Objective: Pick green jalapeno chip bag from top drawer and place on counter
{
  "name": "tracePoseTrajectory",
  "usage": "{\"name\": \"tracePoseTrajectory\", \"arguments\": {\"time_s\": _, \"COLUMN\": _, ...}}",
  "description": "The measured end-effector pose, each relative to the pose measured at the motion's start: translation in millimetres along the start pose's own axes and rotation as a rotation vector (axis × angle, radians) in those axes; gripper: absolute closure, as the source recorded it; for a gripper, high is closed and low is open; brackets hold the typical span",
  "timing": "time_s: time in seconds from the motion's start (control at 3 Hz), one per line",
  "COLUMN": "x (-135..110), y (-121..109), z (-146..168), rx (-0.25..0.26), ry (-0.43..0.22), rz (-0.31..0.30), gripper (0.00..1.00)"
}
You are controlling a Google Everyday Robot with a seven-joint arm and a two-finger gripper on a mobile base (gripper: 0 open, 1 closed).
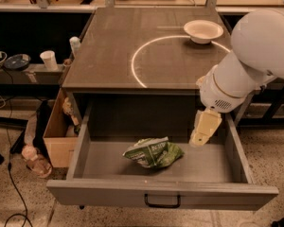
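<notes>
One large grey-brown wooden counter (113,56) fills the upper centre of the frame, marked with a single thin white circle line (132,65). Below it, one wide grey wooden top drawer (161,195) stands pulled fully open across the lower frame. One bulky white robot arm (255,46) reaches in from the upper right. One brown cardboard box (59,148) sits on the floor at lower left, just beside the drawer's left wall. One white bowl (203,31) rests on the counter at upper right, on the circle line. One crinkled green jalapeno chip bag (153,152) with white areas lies on the drawer floor near its centre. The arm's one cream-coloured gripper (199,140) points down inside the drawer, just right of the bag and apart from it; whether it is released or clenched cannot be told. One white cup (48,59) stands at far left. One small dark metal handle (162,203) sits at the centre of the drawer front.
</notes>
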State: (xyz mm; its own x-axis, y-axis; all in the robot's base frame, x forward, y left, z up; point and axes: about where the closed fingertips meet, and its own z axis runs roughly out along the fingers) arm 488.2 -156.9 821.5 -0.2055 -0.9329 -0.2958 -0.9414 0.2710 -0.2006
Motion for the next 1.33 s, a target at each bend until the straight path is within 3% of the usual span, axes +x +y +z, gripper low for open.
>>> {"name": "tracePoseTrajectory", "arguments": {"time_s": 0.67, "x": -23, "y": 12, "z": 8, "rx": -0.011, "ry": -0.024, "rz": -0.049, "gripper": 0.00}}
{"name": "tracePoseTrajectory", "arguments": {"time_s": 1.33, "x": -17, "y": 29, "z": 36, "rx": -0.025, "ry": 0.061, "rz": -0.048, "gripper": 0.00}}
